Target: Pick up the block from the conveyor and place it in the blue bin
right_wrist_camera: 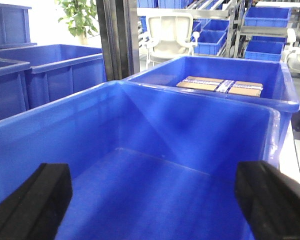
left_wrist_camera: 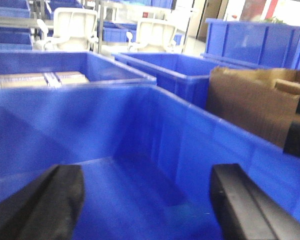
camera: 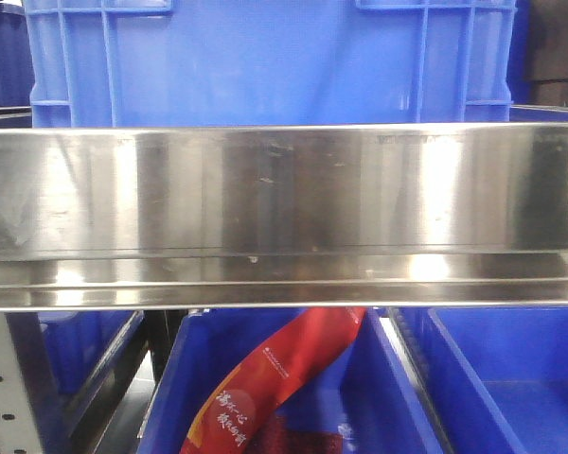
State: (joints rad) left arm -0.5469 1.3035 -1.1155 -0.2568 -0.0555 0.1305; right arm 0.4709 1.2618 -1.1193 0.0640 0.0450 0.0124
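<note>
blue bin (right_wrist_camera: 140, 150) | deep plastic tub | upright | nothing inside

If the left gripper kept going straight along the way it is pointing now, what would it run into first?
Most likely the blue bin under it: the left gripper is open and empty, aimed down into the bin, so it should meet the floor or far wall. Depth is unclear.

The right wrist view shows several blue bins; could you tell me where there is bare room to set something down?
The near blue bin has a bare floor between its walls, below the open right claw. The bin behind is partly taken up by a cardboard box. The left claw, also open, hangs over another bare bin floor.
</note>
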